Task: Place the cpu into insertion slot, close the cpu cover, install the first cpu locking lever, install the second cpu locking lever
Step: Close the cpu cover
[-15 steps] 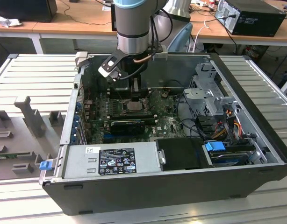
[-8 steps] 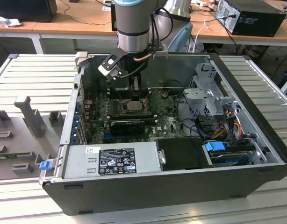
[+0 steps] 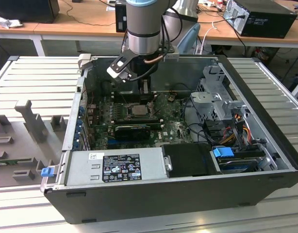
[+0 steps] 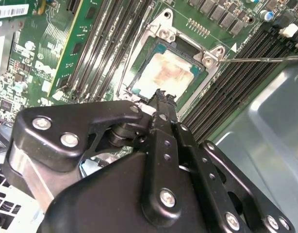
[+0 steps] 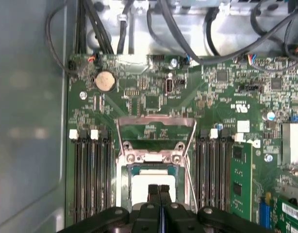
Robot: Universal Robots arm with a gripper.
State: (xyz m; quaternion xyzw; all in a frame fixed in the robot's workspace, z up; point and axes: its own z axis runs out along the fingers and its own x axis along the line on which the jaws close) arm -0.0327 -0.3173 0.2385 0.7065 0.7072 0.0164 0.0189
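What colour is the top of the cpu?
The cpu top is pale silver-grey, best seen in the second wrist view.

**A:** Where did the cpu [image 5: 153,184] lie?

**B:** In the insertion slot [image 3: 125,111], on the motherboard [image 3: 173,128] inside the case [image 3: 154,199]. The cpu cover [image 5: 151,157] stood open, with the chip uncovered.

**A:** And around the socket?

**B:** Memory slots [image 5: 88,174] ran along both of its sides. The gripper [image 5: 160,190] hung just above the cpu's edge.

**A:** And the rest of the case?

**B:** In the exterior view, the power supply [image 3: 117,167] sat in front of the board. The drive cage [image 3: 214,99] stood at the exterior view's right.
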